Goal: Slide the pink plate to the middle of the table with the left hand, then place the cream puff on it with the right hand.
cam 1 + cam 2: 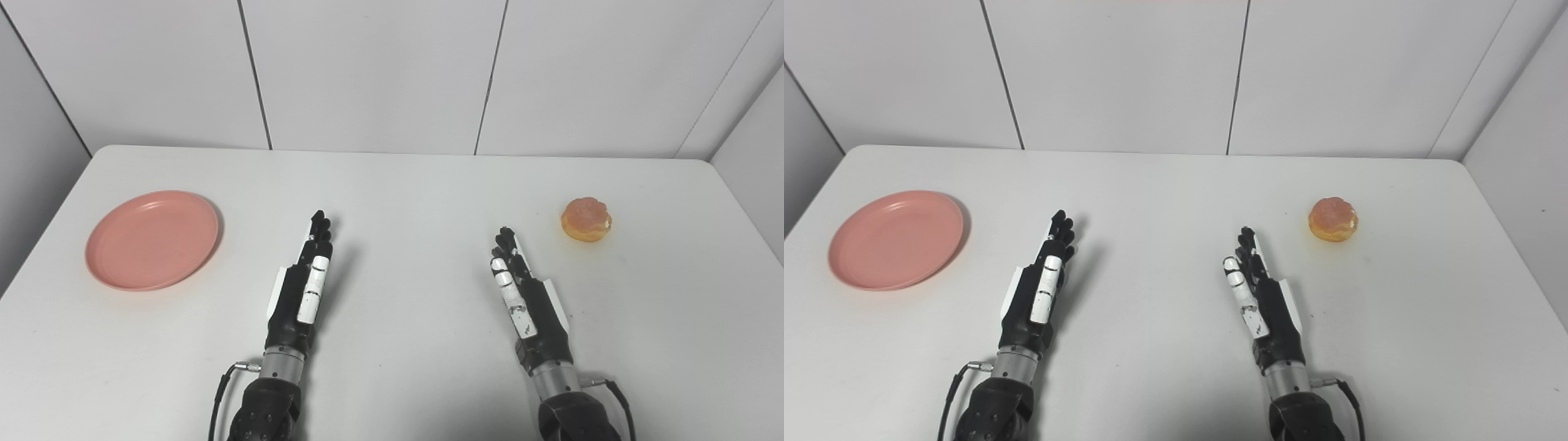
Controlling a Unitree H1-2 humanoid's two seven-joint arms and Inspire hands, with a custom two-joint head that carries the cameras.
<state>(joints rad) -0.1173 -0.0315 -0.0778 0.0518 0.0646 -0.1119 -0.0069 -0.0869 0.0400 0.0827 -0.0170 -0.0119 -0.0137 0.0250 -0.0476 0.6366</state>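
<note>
A pink plate (152,238) lies empty near the table's left edge. A cream puff (586,218), golden with a pinkish glazed top, sits at the right side of the table. My left hand (303,285) rests over the table to the right of the plate, well apart from it, fingers stretched forward, holding nothing. My right hand (523,294) is held the same way, down and left of the cream puff, with a clear gap between them. Both hands are open.
The white table (404,202) has rounded far corners and white panelled walls close behind and at both sides. A thin cable runs from each wrist near the bottom edge.
</note>
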